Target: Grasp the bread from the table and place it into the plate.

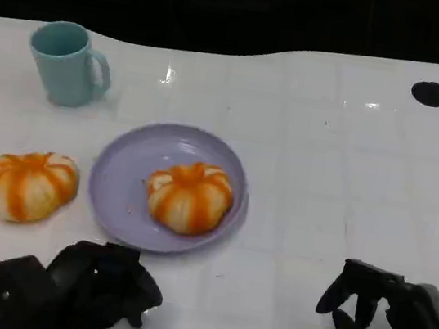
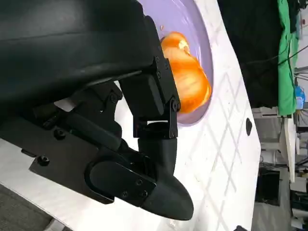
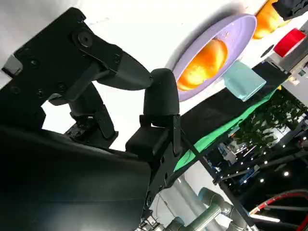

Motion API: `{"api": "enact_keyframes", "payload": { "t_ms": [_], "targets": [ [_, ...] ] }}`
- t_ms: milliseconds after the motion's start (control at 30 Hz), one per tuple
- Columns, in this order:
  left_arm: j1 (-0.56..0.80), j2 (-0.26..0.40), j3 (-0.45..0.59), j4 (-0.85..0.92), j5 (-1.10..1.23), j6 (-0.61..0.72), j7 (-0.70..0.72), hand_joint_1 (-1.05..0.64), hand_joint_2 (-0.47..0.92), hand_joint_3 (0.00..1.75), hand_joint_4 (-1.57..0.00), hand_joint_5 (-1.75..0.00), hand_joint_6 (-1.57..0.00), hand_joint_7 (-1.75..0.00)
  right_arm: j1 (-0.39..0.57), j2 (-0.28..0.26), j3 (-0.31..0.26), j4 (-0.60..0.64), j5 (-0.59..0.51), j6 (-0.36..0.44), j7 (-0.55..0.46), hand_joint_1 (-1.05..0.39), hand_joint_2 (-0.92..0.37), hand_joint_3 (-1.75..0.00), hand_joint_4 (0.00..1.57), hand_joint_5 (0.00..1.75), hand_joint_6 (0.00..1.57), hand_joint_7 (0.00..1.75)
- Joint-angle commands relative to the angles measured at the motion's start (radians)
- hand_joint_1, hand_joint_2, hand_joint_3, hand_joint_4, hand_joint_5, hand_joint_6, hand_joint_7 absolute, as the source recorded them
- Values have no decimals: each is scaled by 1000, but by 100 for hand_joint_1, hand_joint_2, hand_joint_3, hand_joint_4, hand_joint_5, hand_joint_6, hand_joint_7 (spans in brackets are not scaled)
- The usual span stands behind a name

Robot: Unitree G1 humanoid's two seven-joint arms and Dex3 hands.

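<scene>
While both hands are cut off at the table's [image 1: 326,172] near edge, the left hand [image 1: 73,287] looks curled on nothing, the right hand [image 1: 386,322] shut. Two breads: one [image 1: 190,196] in the plate [image 1: 117,186], another [image 1: 30,184] near the left edge. One mug [image 1: 68,63].

The desk [image 1: 329,148] is glossy white with a faint grid. The lilac plate [image 1: 116,190] looks smooth, slightly shiny plastic; both buns [image 1: 190,196] [image 1: 30,184] are glazed; the mug [image 1: 65,63] is matt.

Mug [image 1: 68,63] behind bread [image 1: 30,185]; nearside seemingly open.
</scene>
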Motion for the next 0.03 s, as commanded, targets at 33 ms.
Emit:
{"api": "enact_keyframes", "payload": {
  "t_ms": [33],
  "targets": [
    [16, 21, 7, -4, 5, 1, 0, -104, 84, 1, -88, -151, -127, -77, 3, -4, -1, 2, 23, -6, 5, -28, -37, -128, 86, 175, 73, 141]
  ]
}}
